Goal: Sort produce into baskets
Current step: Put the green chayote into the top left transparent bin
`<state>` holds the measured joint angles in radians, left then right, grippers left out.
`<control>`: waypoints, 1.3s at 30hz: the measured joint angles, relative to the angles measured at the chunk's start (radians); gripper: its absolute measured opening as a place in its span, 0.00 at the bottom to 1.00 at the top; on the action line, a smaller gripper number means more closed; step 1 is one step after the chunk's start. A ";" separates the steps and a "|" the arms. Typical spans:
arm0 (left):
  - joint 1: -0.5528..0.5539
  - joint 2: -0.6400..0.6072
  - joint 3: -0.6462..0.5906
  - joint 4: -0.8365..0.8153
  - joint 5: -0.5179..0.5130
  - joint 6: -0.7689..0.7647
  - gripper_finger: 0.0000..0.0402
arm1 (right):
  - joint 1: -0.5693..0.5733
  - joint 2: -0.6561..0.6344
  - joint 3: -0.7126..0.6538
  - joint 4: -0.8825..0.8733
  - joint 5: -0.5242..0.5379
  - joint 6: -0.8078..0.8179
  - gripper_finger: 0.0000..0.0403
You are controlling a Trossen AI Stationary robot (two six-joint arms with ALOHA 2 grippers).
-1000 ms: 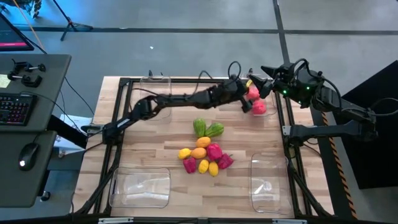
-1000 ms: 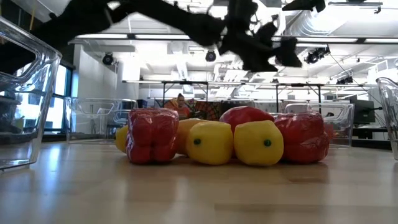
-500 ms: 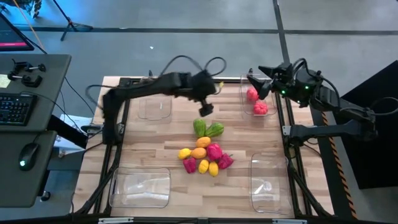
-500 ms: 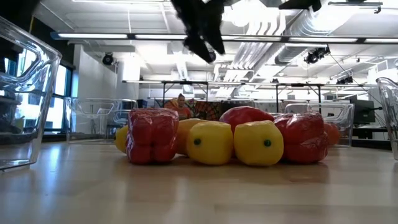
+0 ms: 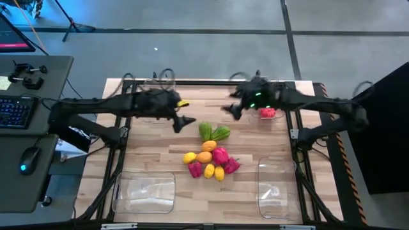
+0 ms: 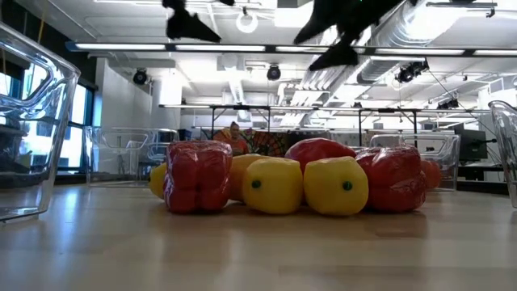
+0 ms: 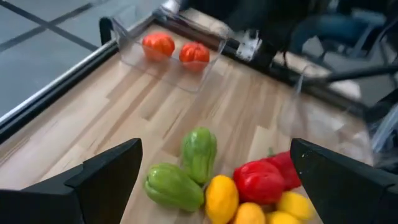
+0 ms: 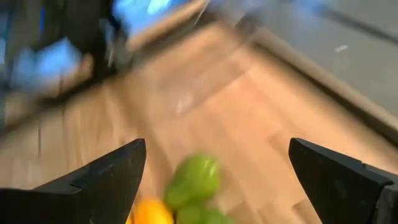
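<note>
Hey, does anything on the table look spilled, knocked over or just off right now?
Nothing stands out. The unsorted produce sits in one tight pile mid-table, two red pieces lie inside a clear basket at the far right corner, and the near baskets stand square. Both the left gripper and right gripper hang open and empty above the wood.

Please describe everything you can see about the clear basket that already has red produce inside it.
The basket is a clear plastic rectangular bin with rounded corners, standing upright at the far right corner of the wooden table, against the dark frame. Two red pieces lie inside it, side by side. In the high view the right arm partly covers it. No tool touches it.
</note>
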<state>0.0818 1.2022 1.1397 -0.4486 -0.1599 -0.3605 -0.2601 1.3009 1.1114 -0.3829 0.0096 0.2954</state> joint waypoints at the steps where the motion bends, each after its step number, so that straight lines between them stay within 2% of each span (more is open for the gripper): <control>1: 0.000 -0.024 -0.003 -0.005 -0.003 -0.016 0.99 | 0.005 0.035 0.000 0.000 -0.027 -0.046 0.96; 9: 0.000 -0.149 -0.004 0.000 0.007 -0.125 0.99 | 0.021 0.247 0.000 -0.040 -0.131 -0.332 0.96; 15: 0.000 -0.169 -0.004 -0.001 0.012 -0.162 0.99 | 0.025 0.362 0.000 -0.108 -0.216 -0.439 0.96; 22: 0.000 -0.147 -0.004 -0.002 0.013 -0.162 0.99 | 0.054 0.475 0.000 -0.113 -0.165 -0.566 0.96; 31: 0.000 -0.138 -0.004 -0.003 0.023 -0.119 0.99 | 0.081 0.564 -0.001 -0.070 -0.115 -0.506 0.95; 34: 0.000 -0.138 -0.004 -0.002 0.024 -0.133 0.99 | 0.080 0.558 -0.001 -0.060 -0.107 -0.477 0.90; 39: 0.007 -0.166 0.005 -0.021 0.078 -0.134 0.99 | 0.079 0.491 0.038 -0.110 -0.080 -0.477 0.70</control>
<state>0.0886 1.0361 1.1448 -0.4701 -0.0819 -0.4942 -0.1806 1.7918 1.1495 -0.4934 -0.0706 -0.1814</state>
